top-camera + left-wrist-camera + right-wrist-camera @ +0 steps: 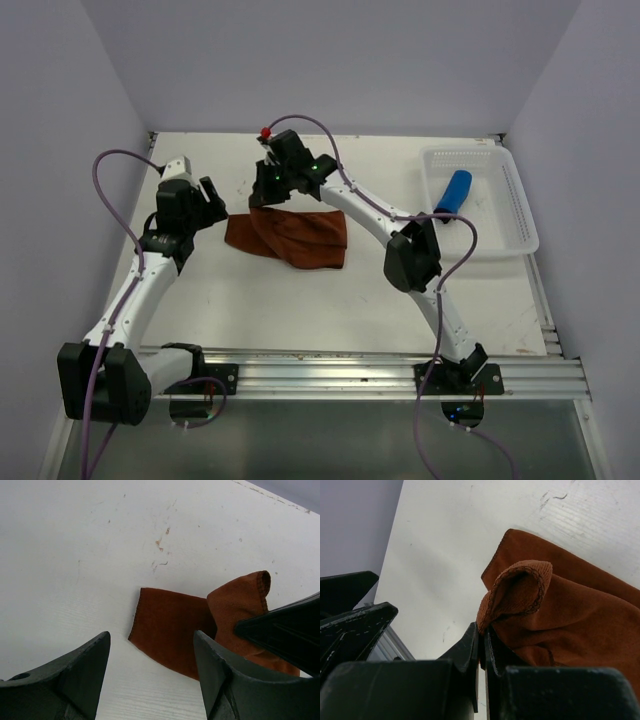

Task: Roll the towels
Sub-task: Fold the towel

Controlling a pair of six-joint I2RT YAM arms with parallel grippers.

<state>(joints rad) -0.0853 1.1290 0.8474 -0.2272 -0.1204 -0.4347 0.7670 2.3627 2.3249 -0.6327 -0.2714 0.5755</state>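
White worktop [330, 310], bearing crumpled brown towel [295, 237] mid-surface. Mesh basket [515, 225] far right, holding rolled blue towel [454, 191]. Right gripper [481, 645] clenched, pinching brown towel's raised corner. Left gripper [150, 680] released, empty, just beside towel's left edge.
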